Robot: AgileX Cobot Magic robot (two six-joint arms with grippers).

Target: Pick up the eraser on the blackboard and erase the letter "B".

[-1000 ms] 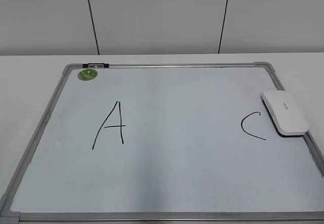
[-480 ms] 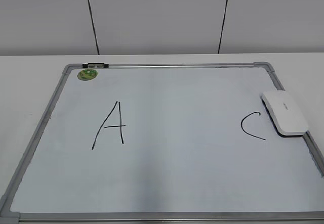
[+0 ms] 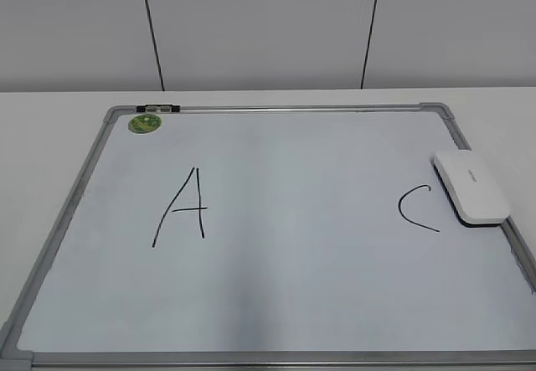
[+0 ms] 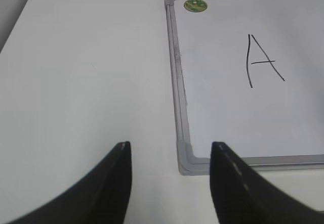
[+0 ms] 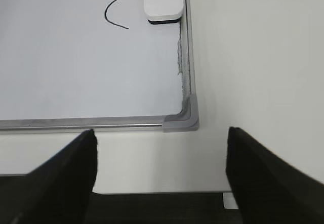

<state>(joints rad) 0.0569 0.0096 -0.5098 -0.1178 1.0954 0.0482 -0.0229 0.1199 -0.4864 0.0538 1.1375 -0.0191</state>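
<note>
Jaws of both grippers stand parted and hold nothing — left gripper (image 4: 169, 155) above the blackboard (image 3: 276, 107) near corner, right gripper (image 5: 161, 143) above the opposite one. The eraser (image 3: 471, 187) lies at the right frame edge beside "C" (image 3: 416, 208). No "B" shows between "A" (image 3: 182, 208) and "C" — likely erased.

Neither arm appeared in the exterior view. In the left wrist view the left gripper (image 4: 169, 155) sat low at the bottom of the picture, its two dark fingers (image 4: 114, 183) spread with a clear gap between them and nothing held. In the right wrist view the right gripper (image 5: 161, 145) was likewise at the bottom edge, its dark fingers (image 5: 66, 176) parted wider still, empty, with only the inner faces and tips in sight
</note>
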